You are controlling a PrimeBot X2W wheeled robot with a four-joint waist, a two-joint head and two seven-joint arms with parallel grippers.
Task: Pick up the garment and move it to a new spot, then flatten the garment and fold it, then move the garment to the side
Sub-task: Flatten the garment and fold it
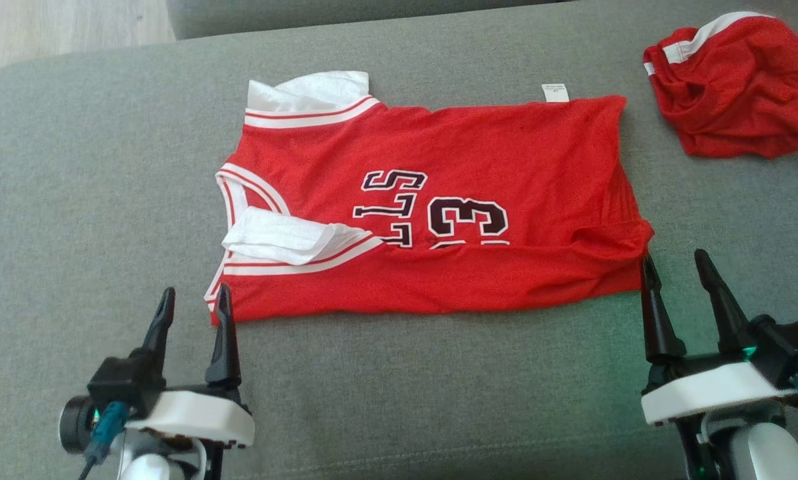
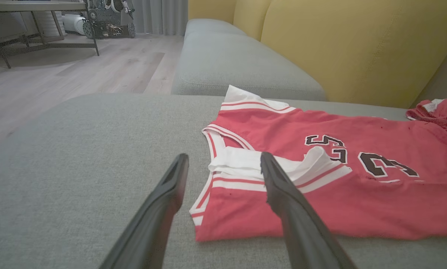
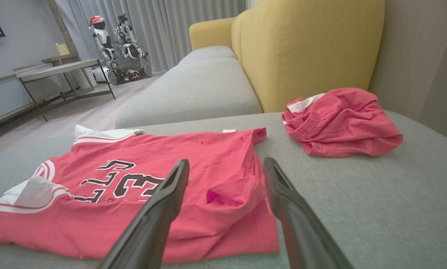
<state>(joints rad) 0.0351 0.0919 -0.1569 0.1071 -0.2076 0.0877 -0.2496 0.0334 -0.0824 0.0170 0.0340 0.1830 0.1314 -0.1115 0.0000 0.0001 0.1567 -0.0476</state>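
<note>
While my left claw (image 1: 196, 293) and right claw (image 1: 675, 260) both hang wide open and empty, I log: jersey (image 1: 479, 153) lying on the grey cushion (image 1: 72, 200), long axis left-to-right | left claw at its near-left corner, right claw at its near-right corner, equally near | count: one jersey, one crumpled red shorts (image 1: 739, 87) far right, two claws.

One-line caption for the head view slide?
Left gripper and right gripper, open, at near corners of the folded jersey; shorts lie apart.
</note>
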